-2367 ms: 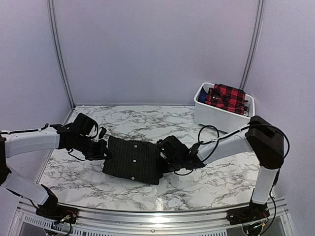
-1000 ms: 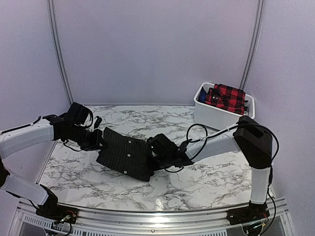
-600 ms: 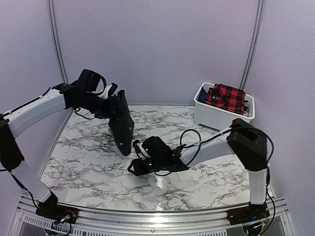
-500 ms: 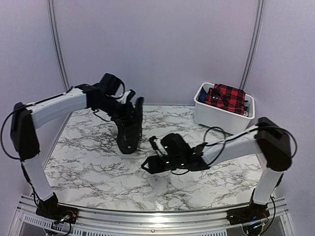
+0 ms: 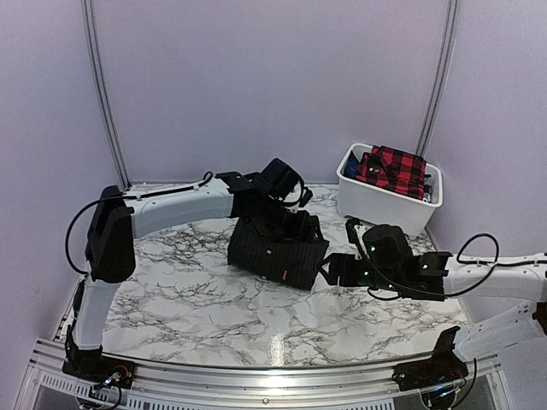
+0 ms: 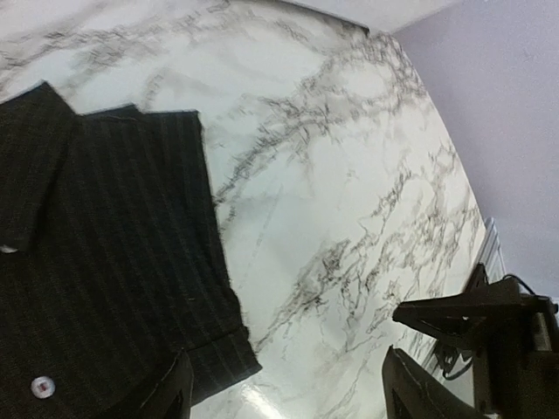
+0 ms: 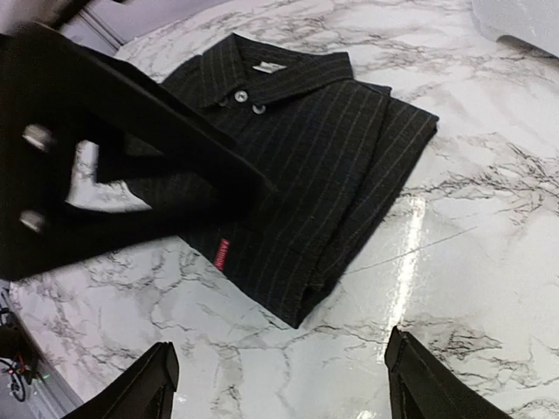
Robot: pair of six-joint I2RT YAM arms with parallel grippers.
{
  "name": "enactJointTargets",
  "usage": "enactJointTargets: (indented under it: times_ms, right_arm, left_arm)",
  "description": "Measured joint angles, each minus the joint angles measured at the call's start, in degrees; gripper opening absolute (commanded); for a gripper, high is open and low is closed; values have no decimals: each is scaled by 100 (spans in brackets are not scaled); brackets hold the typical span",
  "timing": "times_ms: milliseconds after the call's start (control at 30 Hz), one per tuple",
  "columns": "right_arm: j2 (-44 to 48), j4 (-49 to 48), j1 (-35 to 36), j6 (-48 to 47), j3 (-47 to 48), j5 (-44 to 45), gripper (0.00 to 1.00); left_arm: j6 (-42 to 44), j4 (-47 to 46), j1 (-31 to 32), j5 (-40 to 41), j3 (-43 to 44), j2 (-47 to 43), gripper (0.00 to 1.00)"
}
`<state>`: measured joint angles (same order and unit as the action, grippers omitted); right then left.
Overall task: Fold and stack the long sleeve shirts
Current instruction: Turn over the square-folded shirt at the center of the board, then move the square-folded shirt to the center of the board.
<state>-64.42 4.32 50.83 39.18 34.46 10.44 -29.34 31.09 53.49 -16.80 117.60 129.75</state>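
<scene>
the folded pinstripe shirt (image 5: 278,253) lies mid-table, left of the white bin (image 5: 376,205); both my left gripper (image 6: 284,397) and right gripper (image 7: 279,384) are spread, empty. i'd lift away vertically so no finger snags the fold

A robot lab booth. Plain lilac walls (image 5: 273,85) with metal strips (image 5: 106,94) enclose a marble-look table (image 5: 171,290); a white bin (image 5: 376,205) sits at two o'clock.
</scene>
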Motion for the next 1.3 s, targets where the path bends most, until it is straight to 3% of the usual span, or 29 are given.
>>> enactJointTargets:
  times_ms: [133, 333, 533, 733, 1000, 1100, 1233, 1300]
  right_arm:
    - [-671, 39, -105, -70, 114, -28, 74]
    - [-1801, -389, -483, -199, 433, -614, 65]
    - [-2564, -734, -535, -264, 785, -1049, 58]
    - [-2741, -811, -538, -275, 789, -1211, 50]
    - [-2988, -868, -538, -295, 789, -1432, 36]
    - [-3018, -868, -538, -315, 789, -1451, 25]
    - [-3064, -861, -540, -422, 796, -1467, 8]
    - [-3086, -848, -542, -498, 811, -1486, 1]
  left_arm:
    - [-144, -317, -374, 540, -1375, -1215, 77]
    - [-103, -992, -1502, 791, -3580, -2914, 78]
    - [446, -1552, -2083, 195, -4907, -3034, 77]
    - [863, -2234, -2055, -466, -5281, -3012, 73]
    - [940, -2944, -2048, -662, -5305, -2413, 52]
    - [866, -3130, -2013, -671, -5421, -2302, 42]
    - [737, -3375, -1884, -595, -5554, -2295, 16]
    - [621, -3488, -1781, -518, -5611, -2295, 9]
